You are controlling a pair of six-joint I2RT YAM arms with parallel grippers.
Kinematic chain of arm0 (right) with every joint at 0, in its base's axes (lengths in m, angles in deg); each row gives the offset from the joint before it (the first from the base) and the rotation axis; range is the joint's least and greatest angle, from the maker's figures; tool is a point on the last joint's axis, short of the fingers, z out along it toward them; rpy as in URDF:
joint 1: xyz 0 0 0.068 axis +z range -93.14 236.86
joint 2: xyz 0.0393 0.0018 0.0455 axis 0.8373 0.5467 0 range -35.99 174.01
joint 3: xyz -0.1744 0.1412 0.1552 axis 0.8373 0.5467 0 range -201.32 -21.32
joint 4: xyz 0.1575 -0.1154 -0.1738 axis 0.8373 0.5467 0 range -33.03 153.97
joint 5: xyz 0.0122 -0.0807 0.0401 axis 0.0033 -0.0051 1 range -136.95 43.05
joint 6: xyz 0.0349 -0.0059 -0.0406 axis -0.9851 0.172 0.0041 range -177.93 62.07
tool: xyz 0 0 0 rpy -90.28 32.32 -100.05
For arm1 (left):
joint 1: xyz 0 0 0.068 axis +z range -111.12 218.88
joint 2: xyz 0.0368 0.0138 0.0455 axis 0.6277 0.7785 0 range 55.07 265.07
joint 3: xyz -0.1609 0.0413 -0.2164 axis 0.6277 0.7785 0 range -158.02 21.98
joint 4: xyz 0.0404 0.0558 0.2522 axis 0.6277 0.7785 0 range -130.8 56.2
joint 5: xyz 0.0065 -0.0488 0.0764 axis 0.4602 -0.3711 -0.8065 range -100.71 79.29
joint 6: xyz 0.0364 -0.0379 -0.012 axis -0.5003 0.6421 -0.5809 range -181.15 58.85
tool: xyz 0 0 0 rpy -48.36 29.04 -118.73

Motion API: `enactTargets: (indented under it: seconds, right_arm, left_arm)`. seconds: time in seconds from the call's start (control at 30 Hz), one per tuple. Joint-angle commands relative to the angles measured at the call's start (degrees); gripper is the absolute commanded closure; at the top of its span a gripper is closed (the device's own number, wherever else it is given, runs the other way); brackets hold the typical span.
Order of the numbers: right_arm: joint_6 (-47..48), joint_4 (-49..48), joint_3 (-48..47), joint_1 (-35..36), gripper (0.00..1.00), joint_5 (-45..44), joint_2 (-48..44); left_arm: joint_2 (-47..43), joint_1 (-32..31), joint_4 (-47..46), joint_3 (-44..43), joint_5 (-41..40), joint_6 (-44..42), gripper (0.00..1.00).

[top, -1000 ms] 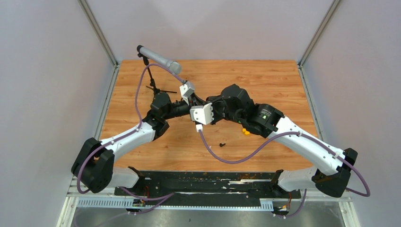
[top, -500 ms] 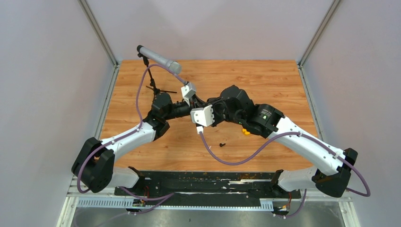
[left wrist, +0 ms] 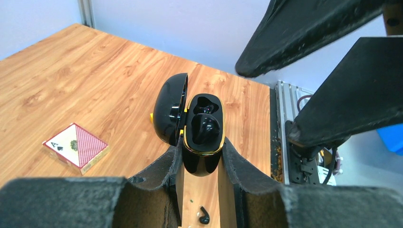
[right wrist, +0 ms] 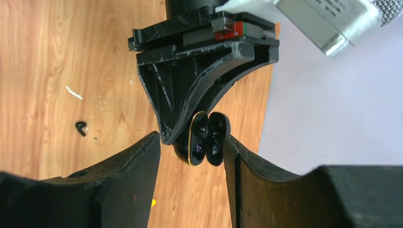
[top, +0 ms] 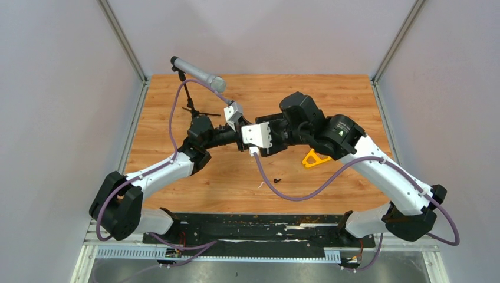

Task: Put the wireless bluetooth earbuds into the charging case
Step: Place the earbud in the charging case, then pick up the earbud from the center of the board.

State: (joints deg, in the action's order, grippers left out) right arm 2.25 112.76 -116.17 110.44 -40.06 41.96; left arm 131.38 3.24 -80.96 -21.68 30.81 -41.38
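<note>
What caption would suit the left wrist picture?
Left gripper clamps an open black charging case, one earbud seated, a loose earbud on the table.

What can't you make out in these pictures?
- Left wrist view: the upper slot of the charging case is too dark to tell if filled.
- Top view: the case is hidden beneath the wrist cameras.
- Top view: the yellow piece is partly covered by the right arm.

Glossy black plastic charging case (left wrist: 199,164), gold-trimmed; matt wood-grain table (left wrist: 71,80); at eight o'clock, a card box (left wrist: 76,145) of smooth paper.
</note>
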Motion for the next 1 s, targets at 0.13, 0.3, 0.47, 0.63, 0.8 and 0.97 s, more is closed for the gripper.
enactTargets:
  seconds: [0.13, 0.3, 0.47, 0.63, 0.8, 0.97]
  right_arm:
    - [-13.35, 4.29, -10.04, -6.98, 0.47, 7.30, -0.79]
    - [-21.57, -0.09, -3.32, -21.44, 0.50, 12.73, -4.71]
    - [-21.03, -0.69, 10.01, -34.08, 0.54, 19.83, -6.01]
    - [-14.69, 0.67, 20.75, -33.21, 0.62, 23.60, -2.98]
    - [-15.64, -0.80, 26.38, -21.74, 0.69, 16.02, 2.90]
    - [-19.16, -7.10, 30.23, -14.09, 0.67, 11.64, 7.28]
  left_arm:
    - [-0.82, 0.86, -3.12, -0.76, 1.34, -1.31, 1.00]
    - [-2.78, 2.48, -3.39, 0.28, 4.04, -0.28, 1.00]
    - [-6.69, 4.29, -1.23, 3.65, 5.63, -0.88, 1.00]
    - [-13.09, 5.97, 6.23, 6.71, 5.54, -5.83, 1.00]
    - [-17.91, 6.41, 10.26, 9.13, 3.06, -7.54, 1.00]
    - [-20.45, 6.83, 11.16, 10.29, 2.29, -8.03, 1.00]
